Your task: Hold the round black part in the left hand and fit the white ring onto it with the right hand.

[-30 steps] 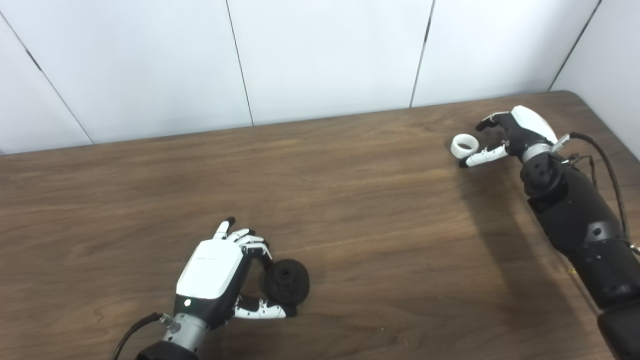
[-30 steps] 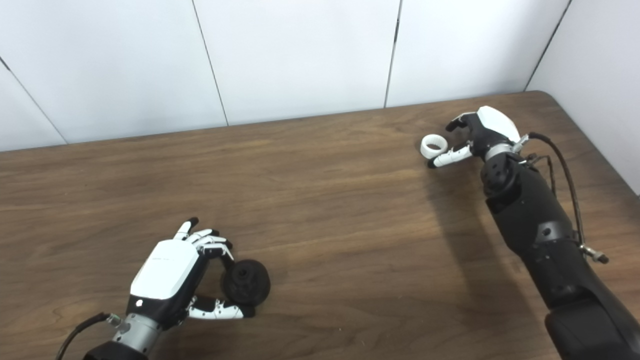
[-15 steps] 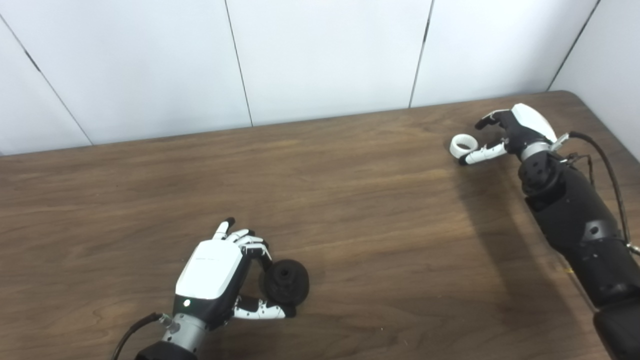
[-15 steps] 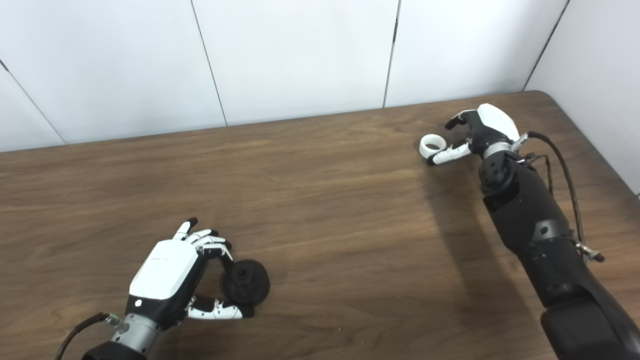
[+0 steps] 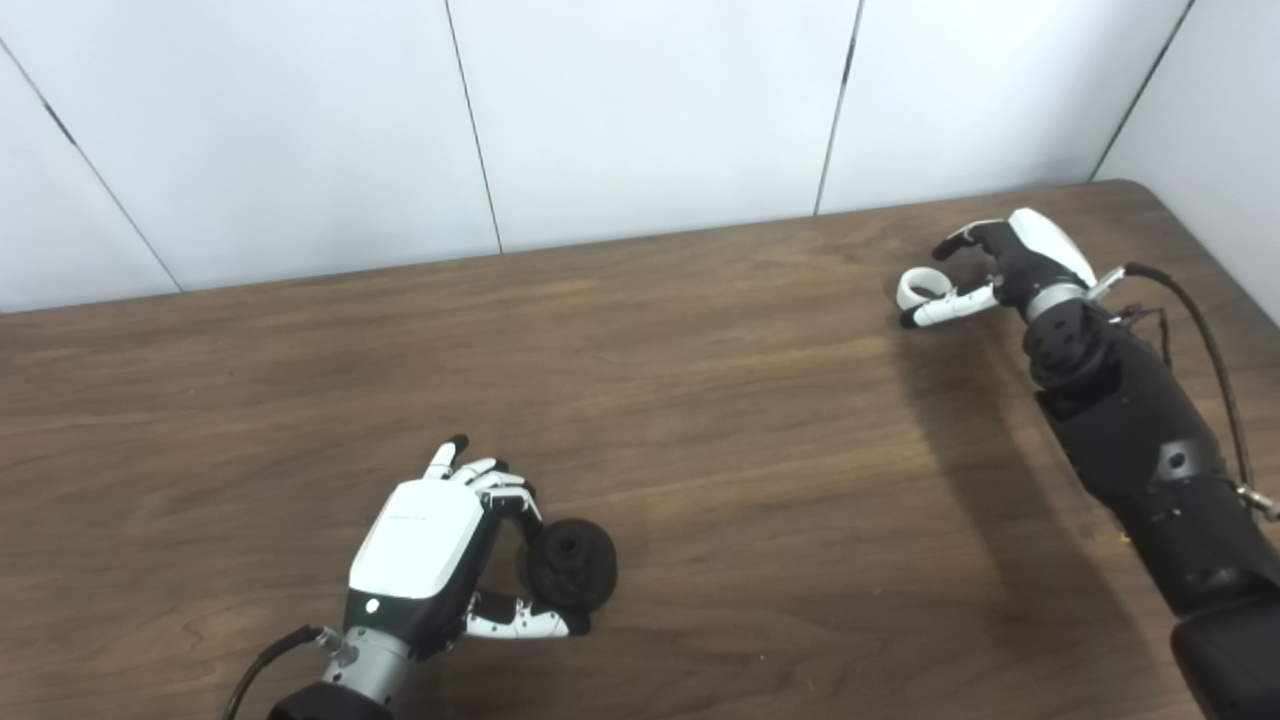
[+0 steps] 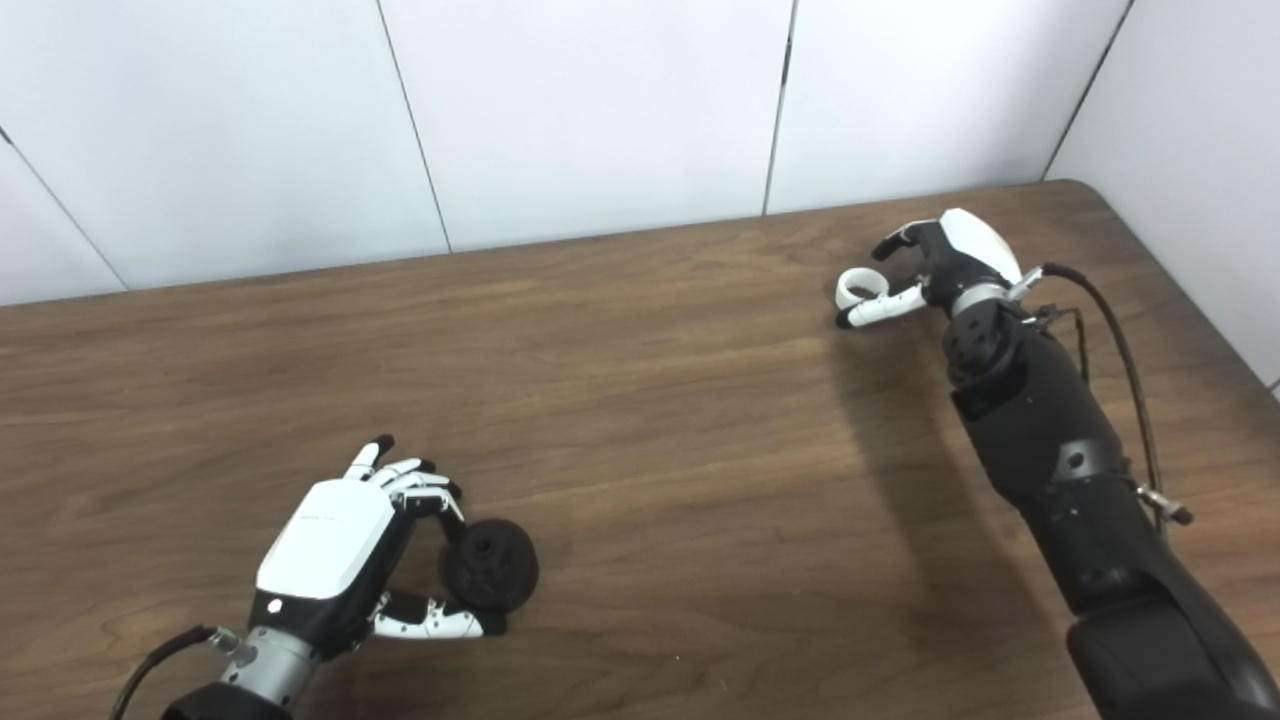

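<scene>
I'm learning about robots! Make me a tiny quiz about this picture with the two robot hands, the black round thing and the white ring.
1. True or false: the white ring is already fitted onto the round black part.
2. Which robot hand is at the round black part? A) left robot hand B) right robot hand C) neither
3. Fill in the gap: the white ring lies near the table's far ____ corner.

Key
1. False. The ring is far across the table from the black part, beside the right robot hand.
2. A. Its fingers and thumb curl around the part.
3. right
</scene>
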`<state>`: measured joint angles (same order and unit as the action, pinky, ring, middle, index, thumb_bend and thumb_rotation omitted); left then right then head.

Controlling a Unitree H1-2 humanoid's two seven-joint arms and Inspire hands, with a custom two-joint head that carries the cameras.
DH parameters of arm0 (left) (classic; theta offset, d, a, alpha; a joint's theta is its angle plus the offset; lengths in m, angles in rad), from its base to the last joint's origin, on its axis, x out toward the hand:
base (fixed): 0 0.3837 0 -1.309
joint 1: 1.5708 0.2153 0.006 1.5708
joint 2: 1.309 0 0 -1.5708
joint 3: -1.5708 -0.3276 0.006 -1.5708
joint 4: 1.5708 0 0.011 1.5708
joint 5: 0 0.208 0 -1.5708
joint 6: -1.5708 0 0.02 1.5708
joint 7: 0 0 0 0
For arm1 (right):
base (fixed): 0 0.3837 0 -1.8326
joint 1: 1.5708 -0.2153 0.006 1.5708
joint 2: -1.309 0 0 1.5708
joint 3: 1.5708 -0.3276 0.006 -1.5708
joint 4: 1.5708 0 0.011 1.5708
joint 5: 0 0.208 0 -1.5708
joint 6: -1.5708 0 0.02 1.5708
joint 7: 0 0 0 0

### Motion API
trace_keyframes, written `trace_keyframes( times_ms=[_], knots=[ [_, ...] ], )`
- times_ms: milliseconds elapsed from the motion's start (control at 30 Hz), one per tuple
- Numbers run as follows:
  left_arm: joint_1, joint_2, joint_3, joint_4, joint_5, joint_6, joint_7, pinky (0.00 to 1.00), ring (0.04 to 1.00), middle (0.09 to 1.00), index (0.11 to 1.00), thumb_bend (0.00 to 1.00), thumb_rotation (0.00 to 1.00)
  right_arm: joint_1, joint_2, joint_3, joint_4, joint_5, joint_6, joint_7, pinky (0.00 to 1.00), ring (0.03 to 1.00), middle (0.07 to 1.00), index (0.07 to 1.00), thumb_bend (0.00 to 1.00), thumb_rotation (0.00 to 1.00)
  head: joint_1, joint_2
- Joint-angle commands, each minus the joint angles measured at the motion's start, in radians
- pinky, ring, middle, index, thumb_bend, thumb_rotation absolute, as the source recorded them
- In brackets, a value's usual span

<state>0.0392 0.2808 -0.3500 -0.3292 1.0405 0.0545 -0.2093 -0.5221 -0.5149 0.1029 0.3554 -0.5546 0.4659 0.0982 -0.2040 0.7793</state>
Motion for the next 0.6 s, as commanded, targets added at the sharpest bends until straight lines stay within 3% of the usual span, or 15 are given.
trace_keyframes(
  times_ms=[0, 567],
  knots=[
    [0.007, 0.022, -0.004, 0.016, 0.017, 0.004, -0.036, 1.00, 0.856, 0.735, 0.482, 0.52, 0.05, -0.043, -0.016, -0.012, -0.023, 0.000, 0.002, -0.004, 0.82, 0.885, 0.859, 0.696, 0.84, 0.24, 0.001, 0.000],
    [0.006, 0.022, -0.002, 0.013, 0.012, 0.004, -0.037, 1.00, 0.859, 0.734, 0.482, 0.52, 0.05, -0.032, -0.034, 0.006, -0.013, -0.003, -0.006, -0.002, 0.84, 0.908, 0.882, 0.664, 0.82, 0.25, 0.002, 0.005]
  ],
)
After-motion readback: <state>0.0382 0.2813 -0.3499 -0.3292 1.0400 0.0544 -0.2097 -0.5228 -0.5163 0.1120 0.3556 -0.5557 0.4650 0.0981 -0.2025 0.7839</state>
